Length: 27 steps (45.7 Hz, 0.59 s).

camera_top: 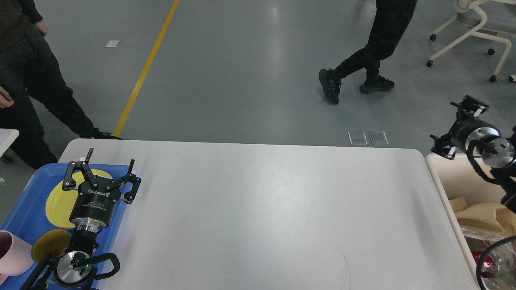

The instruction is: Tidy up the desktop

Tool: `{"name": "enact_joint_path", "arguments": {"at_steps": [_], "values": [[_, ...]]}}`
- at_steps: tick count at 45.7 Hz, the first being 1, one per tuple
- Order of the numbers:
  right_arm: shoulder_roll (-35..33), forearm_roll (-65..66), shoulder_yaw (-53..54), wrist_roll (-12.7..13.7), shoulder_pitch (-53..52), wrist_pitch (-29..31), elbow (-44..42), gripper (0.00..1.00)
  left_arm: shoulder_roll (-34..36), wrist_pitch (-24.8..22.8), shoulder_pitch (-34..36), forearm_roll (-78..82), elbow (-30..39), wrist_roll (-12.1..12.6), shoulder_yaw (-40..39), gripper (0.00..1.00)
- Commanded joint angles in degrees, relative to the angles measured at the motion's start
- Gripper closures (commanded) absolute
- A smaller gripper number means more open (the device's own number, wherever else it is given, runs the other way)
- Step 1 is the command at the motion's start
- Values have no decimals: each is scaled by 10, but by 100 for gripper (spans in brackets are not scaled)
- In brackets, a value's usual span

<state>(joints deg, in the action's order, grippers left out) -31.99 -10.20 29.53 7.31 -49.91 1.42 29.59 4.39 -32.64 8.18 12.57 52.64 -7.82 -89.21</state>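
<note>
Grey floor with a yellow line point(145, 68) runs behind our white bench point(266, 209), which fills the middle of the head view and shows a broad bare top. At the bench's left edge sits a blue tray point(24, 213), hanging partly past that edge, and on it lie a yellow plate point(60, 201), a smaller yellow disc point(50, 243) nearer us, and a pink cup point(14, 253) at the tray's near left corner. Our left hand point(100, 173) hangs above the tray's right side with its fingers spread wide and nothing between them. Just beside the bench's right edge stands a cream bin point(443, 189) with brown paper point(483, 215) and clear plastic inside. Our right hand point(463, 117) is above the bin's far end, seen end-on, and it is open wide. Beyond the bench, two people point(371, 44) stand on the floor, and a white wheeled chair point(475, 32) is at the far right.
</note>
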Motion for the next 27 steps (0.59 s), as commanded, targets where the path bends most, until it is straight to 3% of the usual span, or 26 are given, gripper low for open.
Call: {"name": "enact_joint_path", "arguments": {"at_steps": [1, 3, 6, 9, 21, 27], "values": [[23, 11, 144, -28, 63, 4, 82, 0, 0, 0, 0, 0, 0, -1, 0, 4], [32, 25, 177, -65, 93, 5, 101, 0, 0, -1, 0, 0, -1, -1, 0, 4], [51, 59, 215, -140, 129, 5, 136, 0, 0, -1, 0, 0, -1, 0, 0, 4], [69, 92, 244, -189, 160, 5, 164, 0, 0, -1, 0, 1, 0, -1, 0, 4], [144, 139, 329, -272, 284, 5, 250, 0, 0, 0, 0, 1, 0, -1, 0, 4], [155, 178, 338, -300, 308, 3, 256, 0, 0, -1, 0, 0, 0, 0, 0, 4]]}}
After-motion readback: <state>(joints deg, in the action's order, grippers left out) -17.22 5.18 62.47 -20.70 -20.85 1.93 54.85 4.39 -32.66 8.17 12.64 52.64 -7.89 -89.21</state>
